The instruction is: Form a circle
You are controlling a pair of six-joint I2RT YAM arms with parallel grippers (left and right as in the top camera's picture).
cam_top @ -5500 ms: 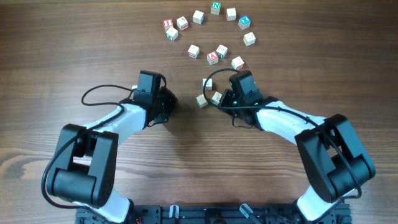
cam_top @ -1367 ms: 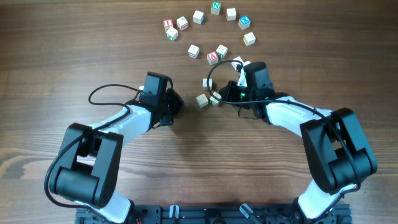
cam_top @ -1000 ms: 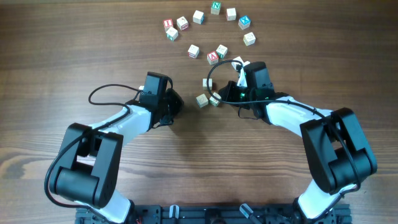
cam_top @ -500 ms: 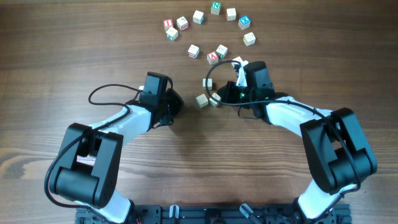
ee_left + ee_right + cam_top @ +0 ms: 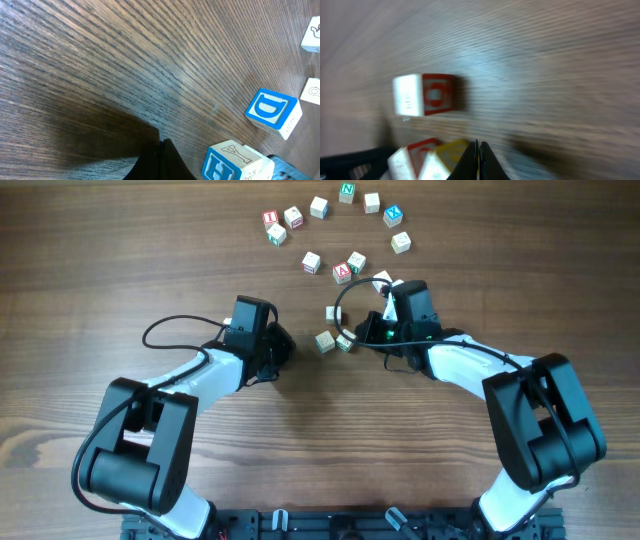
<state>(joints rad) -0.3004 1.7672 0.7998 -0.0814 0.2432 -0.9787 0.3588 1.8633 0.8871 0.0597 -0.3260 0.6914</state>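
Small pale wooden letter cubes lie in an open arc (image 5: 347, 192) at the table's far side, with a few more inside it, such as a red-lettered one (image 5: 341, 272); no closed circle shows. Three cubes sit between the arms (image 5: 324, 341). My right gripper (image 5: 356, 335) is shut and empty, its tips against a yellow-faced cube (image 5: 447, 154) beside a red-lettered cube (image 5: 425, 94); this view is blurred. My left gripper (image 5: 288, 345) is shut and empty on bare wood, tips (image 5: 161, 142) just left of a blue H cube (image 5: 232, 160) and a blue D cube (image 5: 272, 111).
The brown wooden table (image 5: 120, 270) carries nothing but the cubes. Two pale cubes (image 5: 312, 34) show at the right edge of the left wrist view. A black cable loops over the right wrist (image 5: 345, 300), another beside the left arm (image 5: 165, 330).
Almost nothing differs: the right arm's cable loop shifts slightly, and the left arm and the cubes keep their places.
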